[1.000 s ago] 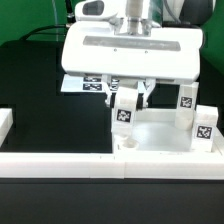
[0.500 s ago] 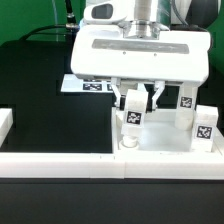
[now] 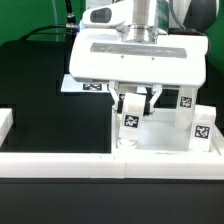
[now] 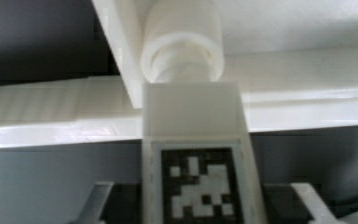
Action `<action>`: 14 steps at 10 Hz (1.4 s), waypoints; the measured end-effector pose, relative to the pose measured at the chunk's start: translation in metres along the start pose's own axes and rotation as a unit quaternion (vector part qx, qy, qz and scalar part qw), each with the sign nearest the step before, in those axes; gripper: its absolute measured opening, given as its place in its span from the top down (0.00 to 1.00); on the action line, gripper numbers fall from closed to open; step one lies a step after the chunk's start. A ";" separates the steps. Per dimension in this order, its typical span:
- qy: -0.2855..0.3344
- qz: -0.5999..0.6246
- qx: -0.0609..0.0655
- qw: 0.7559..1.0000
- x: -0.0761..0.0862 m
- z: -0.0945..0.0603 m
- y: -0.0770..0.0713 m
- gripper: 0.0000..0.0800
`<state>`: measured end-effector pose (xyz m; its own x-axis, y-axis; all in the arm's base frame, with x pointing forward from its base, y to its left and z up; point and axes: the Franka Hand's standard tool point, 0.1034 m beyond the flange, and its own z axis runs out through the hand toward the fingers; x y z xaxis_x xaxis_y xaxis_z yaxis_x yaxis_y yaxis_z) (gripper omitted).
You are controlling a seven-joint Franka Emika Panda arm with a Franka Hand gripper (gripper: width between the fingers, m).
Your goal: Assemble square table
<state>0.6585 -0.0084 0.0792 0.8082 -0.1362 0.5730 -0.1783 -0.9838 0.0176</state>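
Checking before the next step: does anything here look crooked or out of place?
The held leg looks crooked. The gripper holds a tagged leg at a tilt over the tabletop; two other legs stand upright.

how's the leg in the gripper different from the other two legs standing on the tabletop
The held leg sits between the fingers of the gripper, near the tabletop's front corner on the exterior view's left; the two free legs stand untouched toward the exterior view's right. The held leg partly hides the fingers; the free legs show fully. In the wrist view the held leg lines up over a round peg or socket. All three are white and tagged, but the held one is tilted.
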 end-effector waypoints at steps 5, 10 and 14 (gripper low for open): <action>0.000 0.000 0.000 1.000 0.000 0.000 0.000 0.20; 0.000 0.000 0.000 1.000 0.000 0.000 0.000 0.19; -0.126 0.026 0.032 0.991 0.006 -0.008 -0.007 0.19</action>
<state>0.6605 -0.0010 0.0888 0.9146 -0.2036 0.3493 -0.1935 -0.9790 -0.0639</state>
